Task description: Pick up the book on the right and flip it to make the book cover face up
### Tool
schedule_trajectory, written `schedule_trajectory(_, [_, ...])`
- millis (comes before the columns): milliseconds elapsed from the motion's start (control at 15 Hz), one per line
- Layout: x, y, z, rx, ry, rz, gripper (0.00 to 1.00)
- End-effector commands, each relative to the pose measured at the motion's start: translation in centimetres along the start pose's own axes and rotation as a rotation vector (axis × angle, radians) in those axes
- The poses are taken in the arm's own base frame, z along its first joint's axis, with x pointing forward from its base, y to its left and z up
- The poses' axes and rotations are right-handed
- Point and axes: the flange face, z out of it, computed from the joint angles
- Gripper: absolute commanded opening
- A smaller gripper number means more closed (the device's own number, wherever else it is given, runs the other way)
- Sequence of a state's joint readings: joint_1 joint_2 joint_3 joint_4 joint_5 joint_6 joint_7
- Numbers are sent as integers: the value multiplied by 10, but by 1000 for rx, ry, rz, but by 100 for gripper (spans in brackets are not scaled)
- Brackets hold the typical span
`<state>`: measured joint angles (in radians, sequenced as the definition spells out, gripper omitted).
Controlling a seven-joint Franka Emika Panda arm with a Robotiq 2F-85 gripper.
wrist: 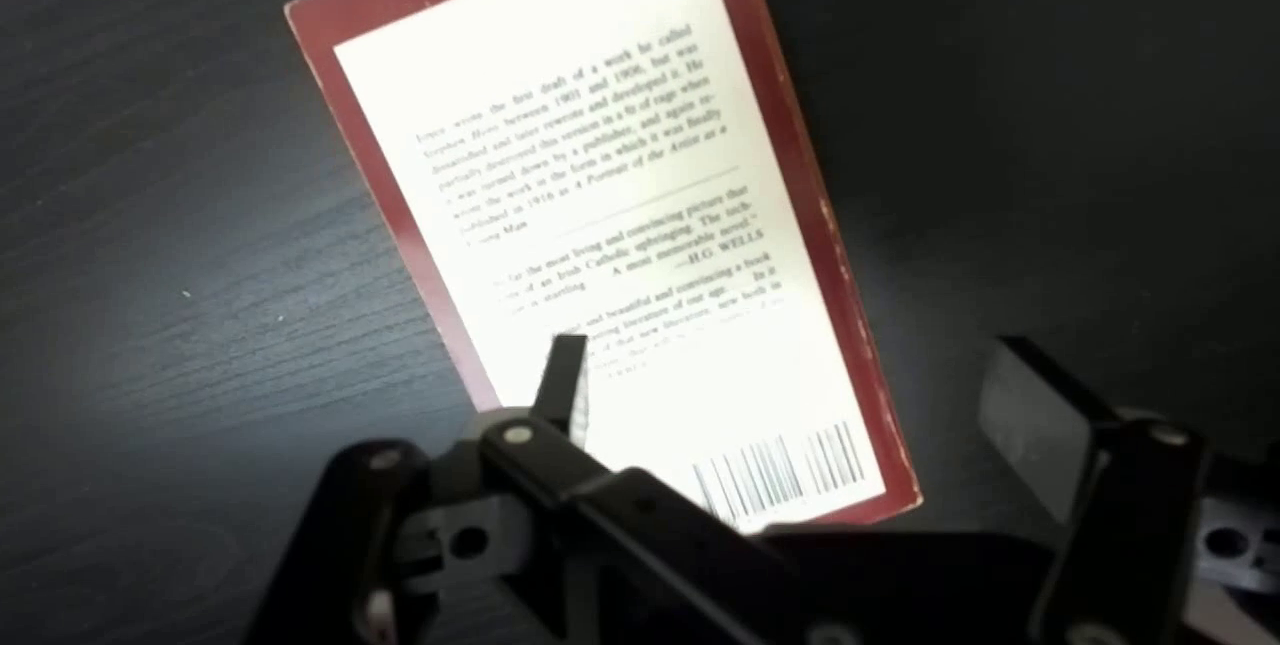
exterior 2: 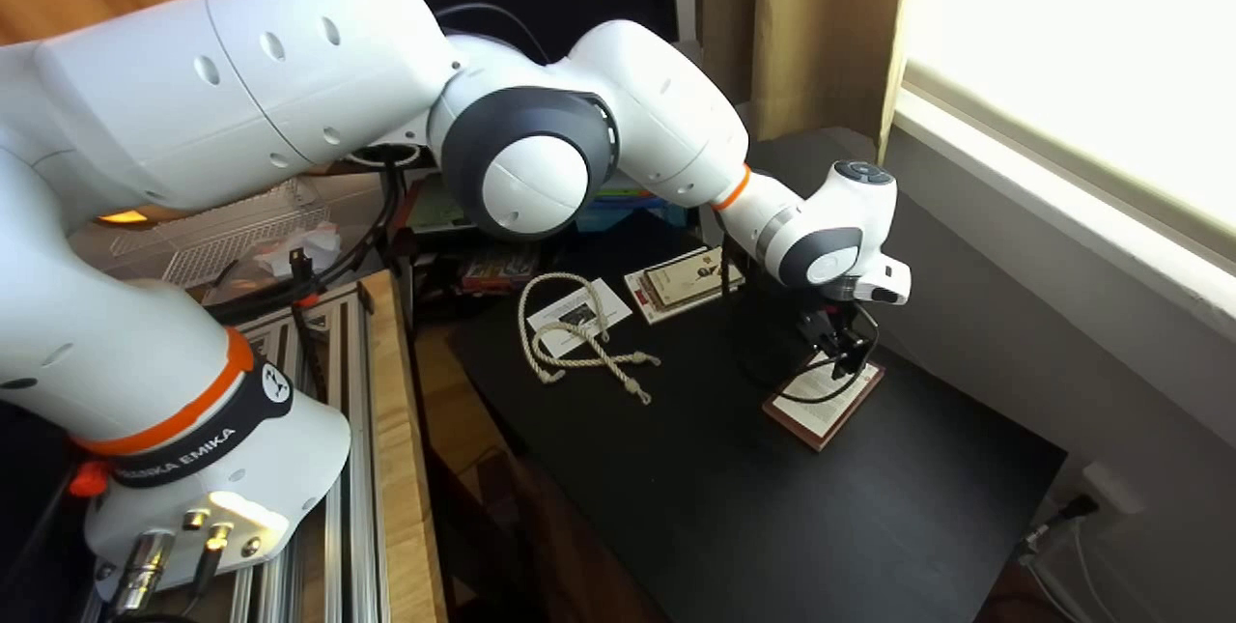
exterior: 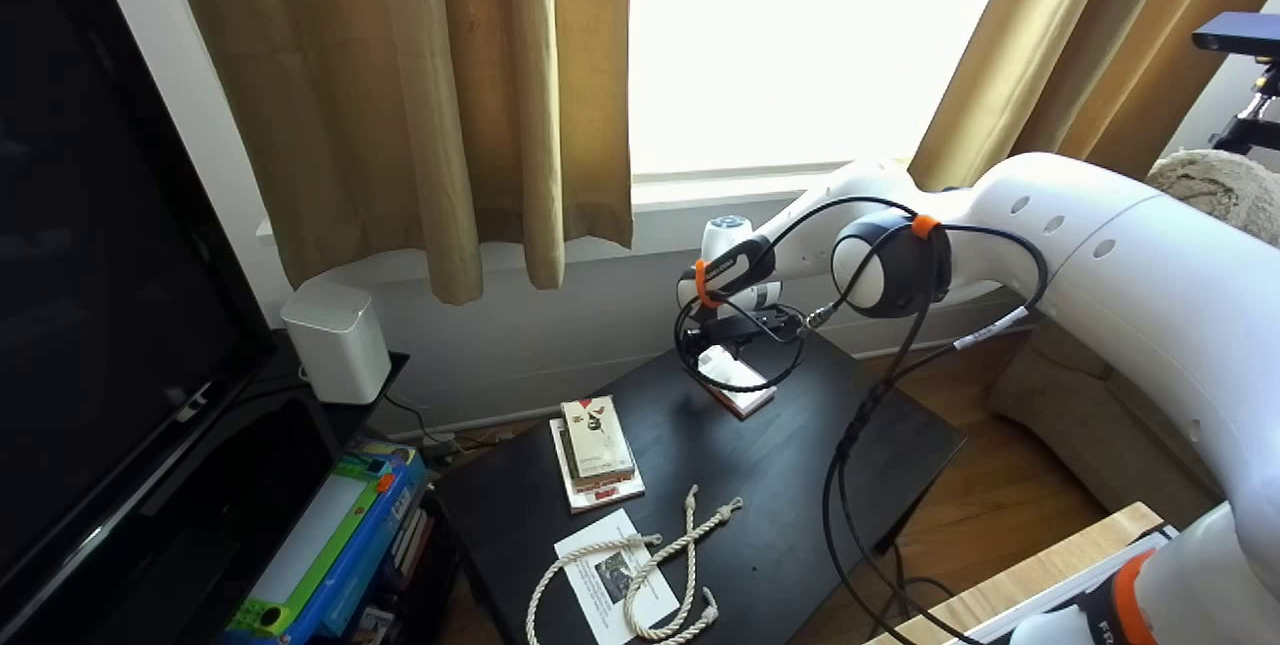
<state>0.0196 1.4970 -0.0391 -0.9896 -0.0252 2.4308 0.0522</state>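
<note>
The book (wrist: 640,225) lies flat on the dark table with its back up. That face is a white panel with text and a barcode inside a red border. The book also shows in both exterior views (exterior: 722,365) (exterior 2: 823,415), partly covered by the arm and its cable. The yellow cover is out of view. My gripper (wrist: 790,365) is open and empty above the barcode end of the book. In the wrist view the left finger is over the white panel and the right finger is beyond the red long edge, over the table. It shows in an exterior view (exterior 2: 836,351).
A stack of books (exterior: 600,440) lies on the black table (exterior: 760,485). A white printed sheet (exterior: 600,595) with a looped rope (exterior: 690,545) on it lies nearby. The wall and window sill (exterior 2: 1024,188) run close to the arm. A cable loop hangs by the gripper.
</note>
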Motion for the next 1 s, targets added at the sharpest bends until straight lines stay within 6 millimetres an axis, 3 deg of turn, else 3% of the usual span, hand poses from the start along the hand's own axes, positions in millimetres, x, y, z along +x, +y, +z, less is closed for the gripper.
schedule_trajectory(0, [-12, 13, 12, 4, -72, -124, 100])
schedule_trajectory(467, [-24, 51, 25, 43, -111, -293, 100])
schedule_trajectory(933, [-48, 68, 48, 129, -137, -388, 100])
